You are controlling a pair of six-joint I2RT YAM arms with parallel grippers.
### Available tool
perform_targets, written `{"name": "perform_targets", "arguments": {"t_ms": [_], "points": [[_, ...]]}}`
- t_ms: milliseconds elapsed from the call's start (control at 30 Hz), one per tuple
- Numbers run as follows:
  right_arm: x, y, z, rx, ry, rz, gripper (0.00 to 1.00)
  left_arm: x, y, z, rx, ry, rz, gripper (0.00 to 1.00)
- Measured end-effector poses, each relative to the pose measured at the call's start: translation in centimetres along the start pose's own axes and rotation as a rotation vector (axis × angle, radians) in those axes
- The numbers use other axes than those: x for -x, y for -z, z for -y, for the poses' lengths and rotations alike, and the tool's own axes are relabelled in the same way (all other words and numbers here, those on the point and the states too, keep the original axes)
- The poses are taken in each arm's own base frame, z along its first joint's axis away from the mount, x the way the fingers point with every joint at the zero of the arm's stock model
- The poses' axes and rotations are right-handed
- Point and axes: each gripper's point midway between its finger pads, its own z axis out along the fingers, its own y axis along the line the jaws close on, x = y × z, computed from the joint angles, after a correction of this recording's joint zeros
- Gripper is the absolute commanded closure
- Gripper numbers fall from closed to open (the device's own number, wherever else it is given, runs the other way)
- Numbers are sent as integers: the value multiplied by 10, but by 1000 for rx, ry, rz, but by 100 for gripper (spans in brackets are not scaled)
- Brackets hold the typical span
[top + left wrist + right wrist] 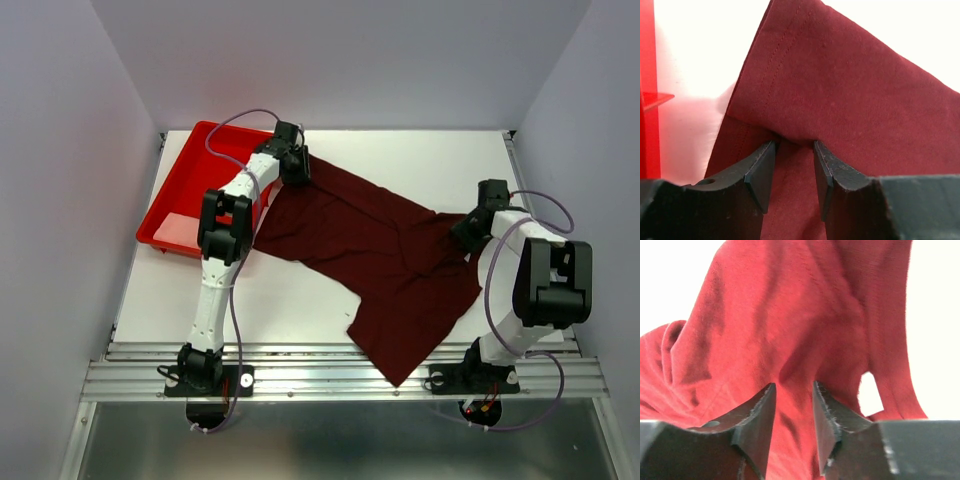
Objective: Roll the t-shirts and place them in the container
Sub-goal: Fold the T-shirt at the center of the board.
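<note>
The dark maroon t-shirt (pixel 380 250) lies spread slantwise over the white table, its lower corner hanging past the front edge. My left gripper (pixel 297 168) is at the shirt's far left corner, beside the tray. In the left wrist view its jaws (pixel 794 145) are part open around a fold of the cloth (pixel 850 90), which fills the gap between them. My right gripper (pixel 465 235) is at the shirt's right edge. In the right wrist view its jaws (pixel 794 385) are opening over bunched cloth (pixel 790 315).
A bright red plastic tray (pixel 185 185) stands at the table's far left, right next to the left gripper; its wall (pixel 647 100) shows at the left of the left wrist view. Grey walls close in the table on three sides.
</note>
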Motion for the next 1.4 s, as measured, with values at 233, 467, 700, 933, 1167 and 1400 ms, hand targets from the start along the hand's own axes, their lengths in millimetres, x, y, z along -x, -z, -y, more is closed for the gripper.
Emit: {"name": "perform_targets", "arguments": {"t_ms": [233, 467, 700, 933, 1167, 1400], "points": [[11, 45, 9, 8, -2, 99, 51, 0, 7, 1, 3, 11, 3, 41], [-5, 78, 31, 13, -3, 119, 49, 17, 13, 2, 26, 50, 48, 44], [-19, 95, 46, -3, -1, 104, 48, 14, 13, 1, 43, 66, 58, 44], [-23, 99, 48, 0, 0, 89, 48, -15, 36, -1, 75, 58, 2, 44], [-25, 101, 46, 17, 8, 80, 48, -18, 65, -5, 147, 24, 24, 45], [-25, 106, 42, 42, 17, 82, 48, -33, 77, -32, 221, 26, -1, 46]]}}
